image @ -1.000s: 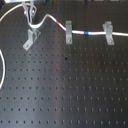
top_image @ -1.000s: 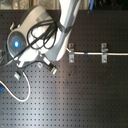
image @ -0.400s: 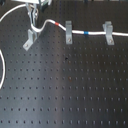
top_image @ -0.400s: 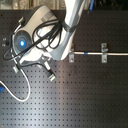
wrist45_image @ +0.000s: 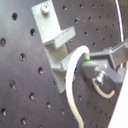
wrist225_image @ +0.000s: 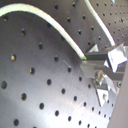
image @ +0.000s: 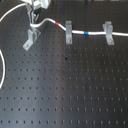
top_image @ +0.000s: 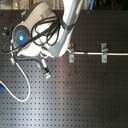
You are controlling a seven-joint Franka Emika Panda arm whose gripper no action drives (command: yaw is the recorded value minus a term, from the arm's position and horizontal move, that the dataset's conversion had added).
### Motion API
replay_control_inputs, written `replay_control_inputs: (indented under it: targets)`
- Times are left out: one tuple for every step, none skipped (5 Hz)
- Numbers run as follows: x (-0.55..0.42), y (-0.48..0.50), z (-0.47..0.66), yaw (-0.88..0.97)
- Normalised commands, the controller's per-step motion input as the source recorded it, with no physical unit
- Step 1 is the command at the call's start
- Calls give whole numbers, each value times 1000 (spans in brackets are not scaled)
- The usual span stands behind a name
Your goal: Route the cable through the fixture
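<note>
Black perforated board (image: 75, 90), slanted fixture (image: 30, 39), two upright clips (image: 68, 33)

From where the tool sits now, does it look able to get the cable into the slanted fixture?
Probably yes. The tool holds the cable right beside the fixture, and in the first wrist view nothing lies between the cable and the clip's slot. Whether the cable already sits inside is unclear.
</note>
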Motion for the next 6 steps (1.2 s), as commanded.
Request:
replay_control_inputs:
  targets:
    - [14, 45, 0, -43]
    - [68, -21, -2, 0]
    - [55, 120, 29, 0]
    - [115, 154, 77, 0]
    - [227, 43, 76, 0]
    - [231, -69, 194, 0]
